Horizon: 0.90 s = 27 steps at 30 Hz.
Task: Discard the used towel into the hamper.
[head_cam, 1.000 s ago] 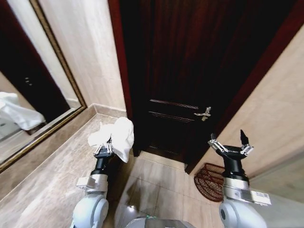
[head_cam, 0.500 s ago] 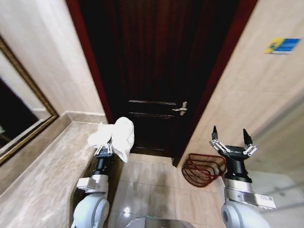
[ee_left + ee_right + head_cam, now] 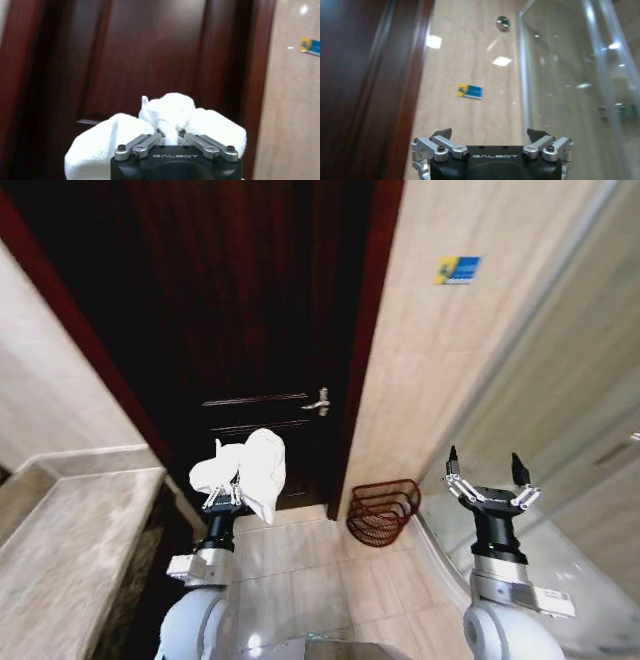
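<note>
1. Since the earlier frames the whole head view has swung to the robot's right: the mirror has gone from the left edge, the dark door (image 3: 240, 330) now sits left of centre, and the hamper (image 3: 383, 510) has come from the lower right toward the middle. Both arms keep the same raised pose.
2. Left gripper (image 3: 222, 498): raised in front of the door, jaws closed on the white towel (image 3: 250, 470), which bunches over and above them. The left wrist view confirms the towel (image 3: 170, 123) pinched between the jaws.
3. Right gripper (image 3: 483, 485): raised at the right, jaws spread apart and holding nothing.
4. Hamper: on the tiled floor (image 3: 330, 580) by the wall just right of the door, between the two grippers and well below and beyond both.
5. Hamper interior cannot be made out.
</note>
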Available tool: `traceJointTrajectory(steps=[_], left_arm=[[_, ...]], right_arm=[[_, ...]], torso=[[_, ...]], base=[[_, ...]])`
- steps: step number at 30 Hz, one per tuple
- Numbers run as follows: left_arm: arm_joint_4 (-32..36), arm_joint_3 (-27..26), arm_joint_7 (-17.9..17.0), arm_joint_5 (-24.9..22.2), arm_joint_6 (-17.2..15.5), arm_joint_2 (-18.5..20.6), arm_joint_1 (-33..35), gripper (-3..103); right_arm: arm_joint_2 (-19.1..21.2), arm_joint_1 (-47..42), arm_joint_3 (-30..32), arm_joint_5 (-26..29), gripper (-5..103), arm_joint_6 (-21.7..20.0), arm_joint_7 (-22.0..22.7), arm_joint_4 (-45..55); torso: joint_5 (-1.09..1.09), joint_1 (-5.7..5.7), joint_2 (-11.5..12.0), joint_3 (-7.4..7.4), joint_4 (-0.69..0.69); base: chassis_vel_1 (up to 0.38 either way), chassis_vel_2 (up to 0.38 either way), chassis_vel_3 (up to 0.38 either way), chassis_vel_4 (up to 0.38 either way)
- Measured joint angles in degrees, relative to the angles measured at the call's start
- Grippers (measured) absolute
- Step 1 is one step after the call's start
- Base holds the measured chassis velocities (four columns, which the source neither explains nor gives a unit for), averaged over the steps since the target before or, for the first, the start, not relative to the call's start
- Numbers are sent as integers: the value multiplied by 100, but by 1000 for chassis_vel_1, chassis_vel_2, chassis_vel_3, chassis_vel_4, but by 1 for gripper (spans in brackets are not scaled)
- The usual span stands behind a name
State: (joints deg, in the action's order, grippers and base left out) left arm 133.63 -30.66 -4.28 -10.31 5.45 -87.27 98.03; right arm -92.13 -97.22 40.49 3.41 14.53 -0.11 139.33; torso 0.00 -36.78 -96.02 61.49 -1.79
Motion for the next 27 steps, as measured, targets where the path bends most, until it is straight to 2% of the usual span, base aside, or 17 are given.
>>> traceJointTrajectory(steps=[5, 6, 11, 27], left_arm=[[2, 31, 1, 8, 6, -2, 8, 6], [2, 42, -4, 12, 6, -6, 5, 6], [-29, 29, -41, -11, 3, -5, -44, 6], [-204, 75, -97, -69, -8, -48, -101, 6]], right_arm=[[0, -53, 4, 15, 93, 30, -56, 29], [0, -66, 3, 46, 96, 43, -94, 40], [0, -127, -28, 131, 100, 59, -173, 93], [0, -184, 28, 107, 100, 125, -99, 137]], torso=[[0, 1, 0, 0, 0], [0, 1, 0, 0, 0], [0, 0, 0, 0, -1], [0, 0, 0, 0, 0]], base=[[-129, -126, -127, -125], [-136, -127, -110, -106], [-124, -118, -124, -119], [-123, -121, -127, -126]])
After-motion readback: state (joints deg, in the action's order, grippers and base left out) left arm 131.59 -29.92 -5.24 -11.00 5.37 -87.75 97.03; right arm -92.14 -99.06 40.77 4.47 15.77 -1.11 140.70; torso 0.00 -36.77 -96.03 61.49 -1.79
